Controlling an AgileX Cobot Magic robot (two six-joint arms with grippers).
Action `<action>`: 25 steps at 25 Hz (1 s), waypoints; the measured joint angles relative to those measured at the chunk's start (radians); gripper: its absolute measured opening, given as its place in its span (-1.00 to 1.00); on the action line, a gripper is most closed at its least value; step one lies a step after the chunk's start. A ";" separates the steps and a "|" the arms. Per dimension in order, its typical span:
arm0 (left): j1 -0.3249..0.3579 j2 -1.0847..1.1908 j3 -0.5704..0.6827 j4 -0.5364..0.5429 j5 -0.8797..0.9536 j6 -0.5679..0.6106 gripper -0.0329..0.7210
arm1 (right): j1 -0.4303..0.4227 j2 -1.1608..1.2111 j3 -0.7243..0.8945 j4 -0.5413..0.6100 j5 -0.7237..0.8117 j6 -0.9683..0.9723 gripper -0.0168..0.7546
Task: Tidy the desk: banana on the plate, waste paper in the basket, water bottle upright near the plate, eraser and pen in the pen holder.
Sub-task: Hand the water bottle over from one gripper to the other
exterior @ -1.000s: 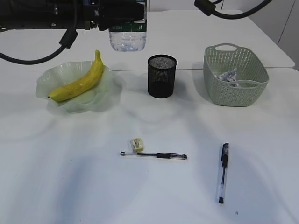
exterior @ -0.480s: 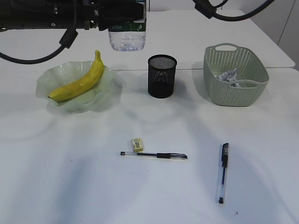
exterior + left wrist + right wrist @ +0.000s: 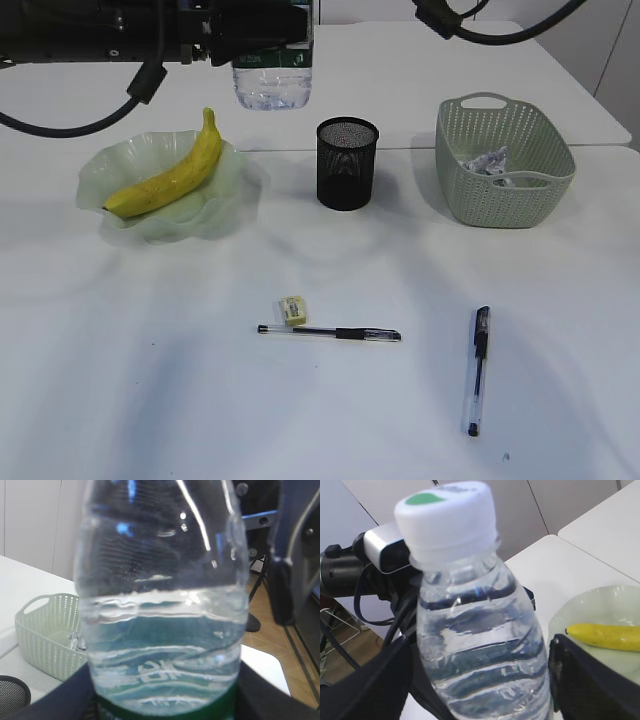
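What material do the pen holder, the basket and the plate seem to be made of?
Pen holder: black metal mesh, probably; fine see-through grid.
Basket: matte grey-green plastic, moulded in a woven pattern with holes.
Plate: pale green, translucent, wavy rim; glass or plastic, cannot tell which.

The left arm (image 3: pixel 120 35) is matte black and boxy, with small screws along its casing and thick black cables (image 3: pixel 60 125) looping beneath it. Behind the left gripper's dark fingers (image 3: pixel 592 680) sits what seems to be a silver-grey camera housing (image 3: pixel 387 545).
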 joint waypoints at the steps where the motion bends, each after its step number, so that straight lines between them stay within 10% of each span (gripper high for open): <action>1: 0.000 0.000 0.000 0.000 0.000 0.000 0.04 | 0.000 0.000 0.000 -0.002 0.000 0.002 0.67; 25: 0.017 0.000 0.000 0.000 -0.025 0.000 0.04 | 0.000 0.000 0.000 -0.051 -0.043 0.017 0.67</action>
